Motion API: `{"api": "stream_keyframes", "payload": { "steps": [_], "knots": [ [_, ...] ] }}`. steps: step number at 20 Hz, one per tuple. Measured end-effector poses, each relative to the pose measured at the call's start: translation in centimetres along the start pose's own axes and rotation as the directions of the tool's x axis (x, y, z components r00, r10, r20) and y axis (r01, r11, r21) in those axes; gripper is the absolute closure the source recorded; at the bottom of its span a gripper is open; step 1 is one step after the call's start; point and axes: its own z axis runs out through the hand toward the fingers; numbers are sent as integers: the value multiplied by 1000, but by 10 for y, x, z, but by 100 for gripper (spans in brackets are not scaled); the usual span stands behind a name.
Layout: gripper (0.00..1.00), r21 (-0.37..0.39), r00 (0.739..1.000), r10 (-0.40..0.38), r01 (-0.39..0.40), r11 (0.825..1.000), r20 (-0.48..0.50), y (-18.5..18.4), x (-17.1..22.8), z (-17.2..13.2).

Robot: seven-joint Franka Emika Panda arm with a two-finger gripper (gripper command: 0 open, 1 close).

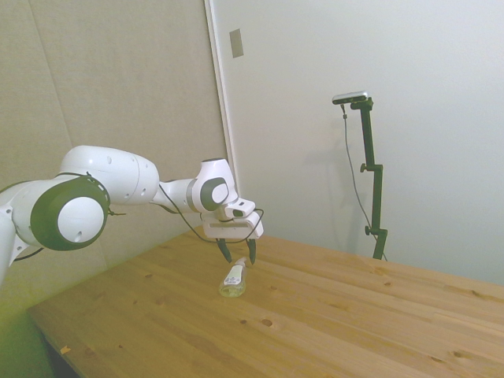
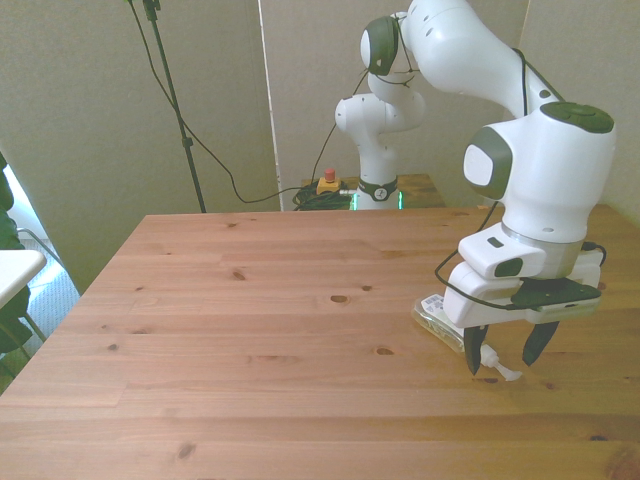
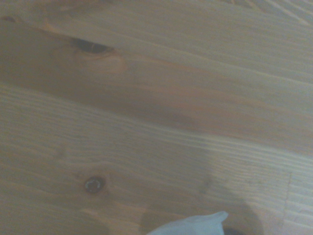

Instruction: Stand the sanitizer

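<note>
Wooden table [image 2: 250, 330] holds one sanitizer [image 2: 440, 318], apparently lying flat.

Sanitizer [image 1: 234, 278] is seen as clear w/ yellowish liquid, white label & white pump top [image 2: 499, 369]. Table [image 2: 250, 330] is shown in warm light-brown wood, striped w/ grain & dotted w/ dark knots. Arm [image 2: 545, 170] is coloured white w/ grey-green joints; gripper [image 2: 506, 355] fingers are dark.

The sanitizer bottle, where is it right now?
The sanitizer lies flat on the wooden table, at the front view's right, with the open tool over its pump end.
</note>
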Motion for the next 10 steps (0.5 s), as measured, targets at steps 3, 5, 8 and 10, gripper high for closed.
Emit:
{"api": "stream_keyframes", "payload": {
  "steps": [3,5,8,10],
  "knots": [
    [100,-1,1000,5,-5,1000,8,5,3,4],
    [100,7,1000,9,-9,1000,20,7,5,7],
    [100,12,1000,11,-11,1000,28,10,7,9],
    [100,14,999,11,-12,1000,31,12,9,9]
  ]
}}
